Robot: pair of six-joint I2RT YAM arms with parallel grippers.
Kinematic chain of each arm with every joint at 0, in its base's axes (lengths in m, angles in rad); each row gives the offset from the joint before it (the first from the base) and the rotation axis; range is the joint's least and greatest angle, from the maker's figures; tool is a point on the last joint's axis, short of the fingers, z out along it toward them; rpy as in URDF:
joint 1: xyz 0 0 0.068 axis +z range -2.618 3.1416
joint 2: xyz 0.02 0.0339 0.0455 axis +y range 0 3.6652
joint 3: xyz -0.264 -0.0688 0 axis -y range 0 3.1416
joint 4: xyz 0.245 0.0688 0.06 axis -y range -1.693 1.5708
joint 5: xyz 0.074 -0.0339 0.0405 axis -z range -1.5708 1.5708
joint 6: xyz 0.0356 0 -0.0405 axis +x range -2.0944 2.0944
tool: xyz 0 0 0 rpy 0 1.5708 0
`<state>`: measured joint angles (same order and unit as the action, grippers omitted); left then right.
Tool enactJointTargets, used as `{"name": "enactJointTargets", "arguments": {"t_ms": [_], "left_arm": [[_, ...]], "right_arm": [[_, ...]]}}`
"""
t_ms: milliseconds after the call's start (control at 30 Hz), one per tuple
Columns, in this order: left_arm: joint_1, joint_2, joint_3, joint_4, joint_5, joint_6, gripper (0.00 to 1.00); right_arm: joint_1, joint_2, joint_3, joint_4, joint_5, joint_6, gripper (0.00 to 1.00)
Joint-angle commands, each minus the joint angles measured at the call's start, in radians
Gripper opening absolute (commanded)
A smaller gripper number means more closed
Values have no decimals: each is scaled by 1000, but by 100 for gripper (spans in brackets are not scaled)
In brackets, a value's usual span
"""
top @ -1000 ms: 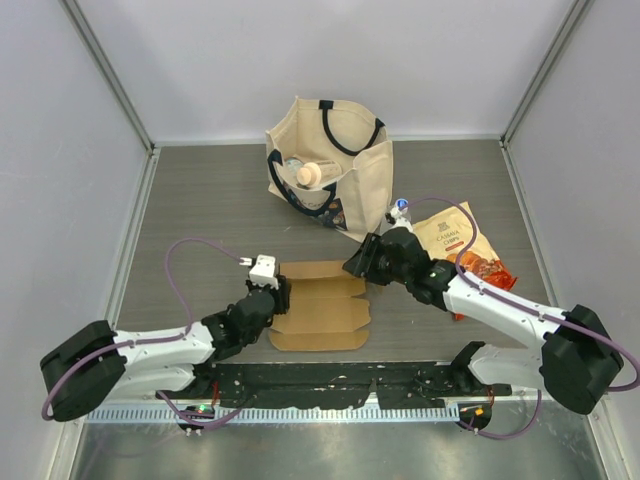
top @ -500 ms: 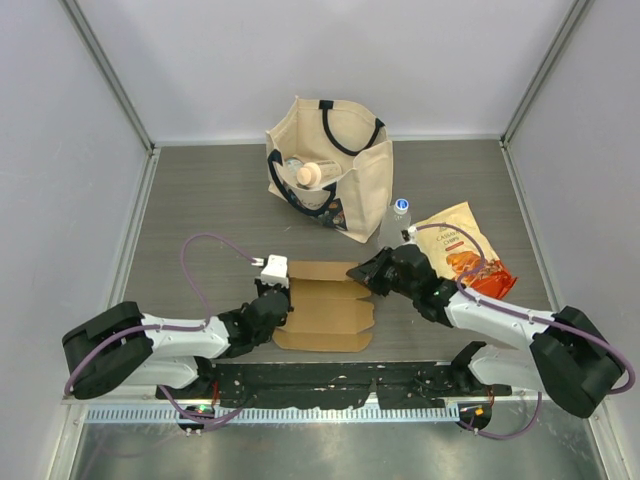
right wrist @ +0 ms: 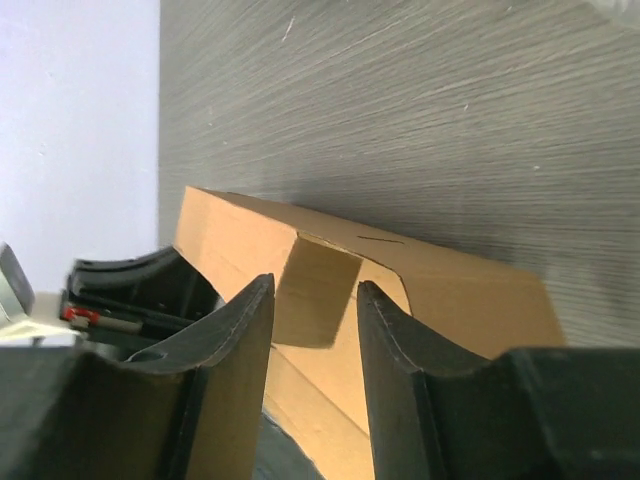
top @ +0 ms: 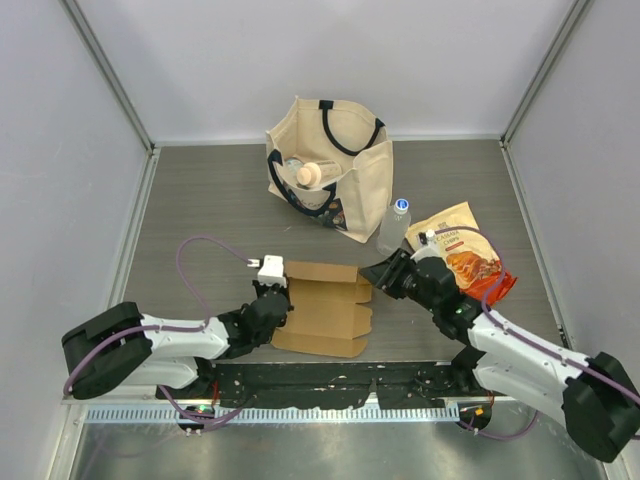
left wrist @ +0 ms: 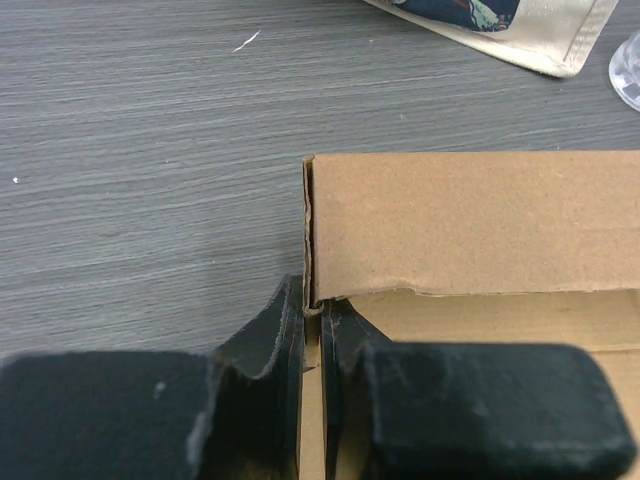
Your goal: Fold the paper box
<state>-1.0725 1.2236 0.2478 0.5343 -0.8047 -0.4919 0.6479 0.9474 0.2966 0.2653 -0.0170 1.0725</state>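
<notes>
The brown paper box (top: 325, 315) lies half-formed at the near middle of the table, its far panel (left wrist: 470, 220) tilted up. At the box's left edge sits my left gripper (top: 283, 298). In the left wrist view that gripper (left wrist: 318, 305) is shut on the thin left edge of the cardboard. My right gripper (top: 374, 277) is at the box's upper right corner. The right wrist view shows it (right wrist: 312, 290) open, a notched flap of the box (right wrist: 240, 240) visible beyond the gap, and nothing pinched.
A cream tote bag (top: 330, 165) with items inside stands at the back centre. A clear bottle (top: 393, 225) stands just right of it, close behind my right gripper. An orange-and-cream snack pouch (top: 465, 262) lies to the right, under the right arm.
My left gripper closed on the box's left edge and holds it. The right gripper squeezed the right flap, then opened and drew back slightly. The right arm shifted to the right.
</notes>
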Motion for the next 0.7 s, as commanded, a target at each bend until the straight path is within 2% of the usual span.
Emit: {"name": "enactJointTargets", "arguments": {"t_ms": [0, 67, 100, 167, 200, 233, 433, 667], "left_arm": [[-1, -27, 2, 47, -57, -39, 0], [-1, -27, 10, 35, -60, -43, 0], [-1, -32, 13, 26, -65, -53, 0], [-1, -33, 21, 12, -65, -50, 0], [-1, -36, 24, 4, -67, -50, 0], [-1, -36, 25, -6, -70, -56, 0], [-3, -41, 36, -22, -74, -71, 0], [-4, -39, 45, -31, -74, -71, 0]], "right_arm": [[10, -96, 58, -324, 45, -293, 42], [31, -67, 76, -339, 40, -325, 34], [50, -61, 81, -347, 79, -329, 24], [85, -35, 107, -368, 161, -335, 15], [131, 0, 119, -402, 269, -342, 7], [150, 29, 134, -414, 308, -359, 4], [278, 243, 243, -459, 535, -379, 1], [294, 283, 223, -397, 558, -367, 1]]}}
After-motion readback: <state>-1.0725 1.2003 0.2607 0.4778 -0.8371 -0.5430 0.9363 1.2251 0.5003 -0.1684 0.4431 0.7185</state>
